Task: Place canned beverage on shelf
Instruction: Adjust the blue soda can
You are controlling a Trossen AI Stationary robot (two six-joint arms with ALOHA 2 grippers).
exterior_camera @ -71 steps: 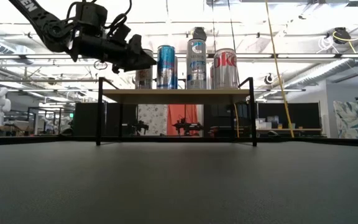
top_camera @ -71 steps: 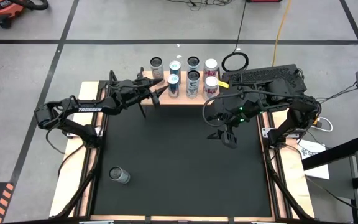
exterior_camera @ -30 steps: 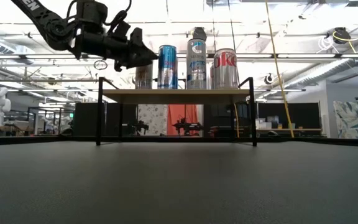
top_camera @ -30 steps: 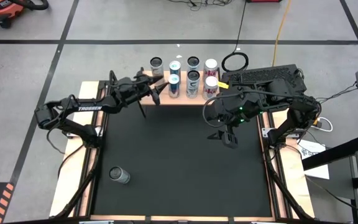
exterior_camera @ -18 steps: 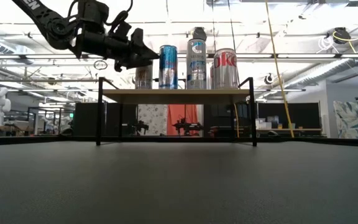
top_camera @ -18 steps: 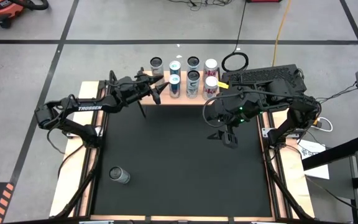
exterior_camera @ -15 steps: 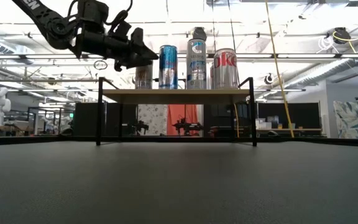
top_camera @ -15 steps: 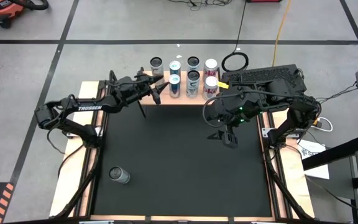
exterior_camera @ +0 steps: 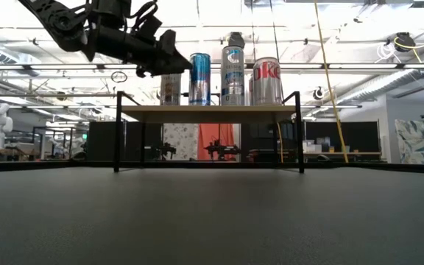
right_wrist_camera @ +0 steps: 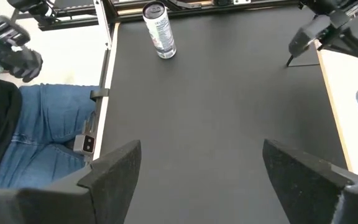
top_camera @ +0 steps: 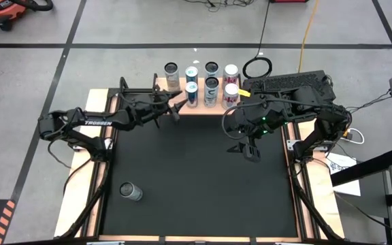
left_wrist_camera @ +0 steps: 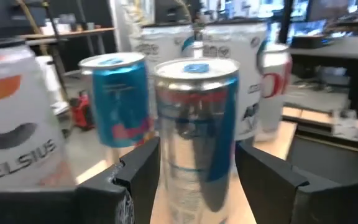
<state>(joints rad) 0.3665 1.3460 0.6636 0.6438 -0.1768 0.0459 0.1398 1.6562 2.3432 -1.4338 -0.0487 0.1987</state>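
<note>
Left gripper, fingers closed on silver-blue slim can on light-wood shelf, twelve o'clock. Right gripper released, idle.

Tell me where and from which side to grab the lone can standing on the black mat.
Grip the lone can around the middle of its round body, coming in level from the side. It stands upright by itself on the black mat near the left front corner, so every side looks open. The left gripper is up at the shelf; the right gripper hangs open above the mat.
</note>
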